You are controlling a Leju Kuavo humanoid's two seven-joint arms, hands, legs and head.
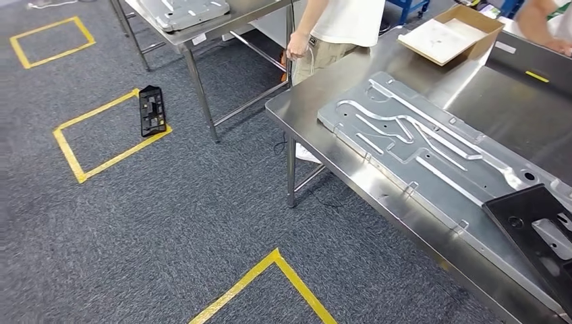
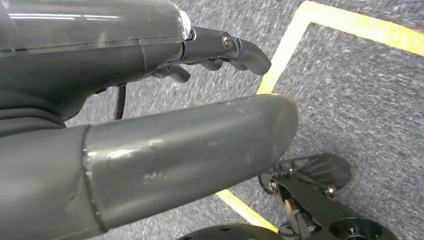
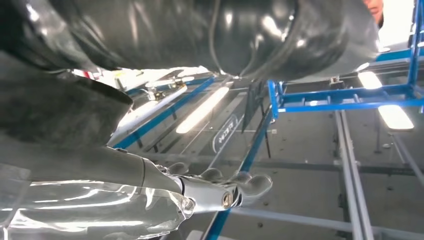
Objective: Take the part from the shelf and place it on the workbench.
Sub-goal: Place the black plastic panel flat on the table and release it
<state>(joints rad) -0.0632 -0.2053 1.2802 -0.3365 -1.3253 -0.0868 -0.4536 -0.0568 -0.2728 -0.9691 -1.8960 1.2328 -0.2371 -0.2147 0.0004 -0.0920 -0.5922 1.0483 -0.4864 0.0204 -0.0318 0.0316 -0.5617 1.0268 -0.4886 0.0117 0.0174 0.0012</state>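
Head view: the black part (image 1: 536, 236) lies flat at 4 o'clock on the steel tabletop (image 1: 324, 101), overlapping the near end of a long grey metal plate (image 1: 418, 145); its long axis runs from 10 to 4 o'clock.

Left wrist view: the left robot hand (image 2: 200, 90) hangs over grey carpet (image 2: 360, 100), fingers spread, holding nothing.

Right wrist view: the right robot hand (image 3: 220, 192) is open, holding nothing.

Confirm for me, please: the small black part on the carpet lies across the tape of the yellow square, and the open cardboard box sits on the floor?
Not quite. The black part does lie across the yellow square's tape, but the cardboard box sits on the steel workbench, as the head view shows.
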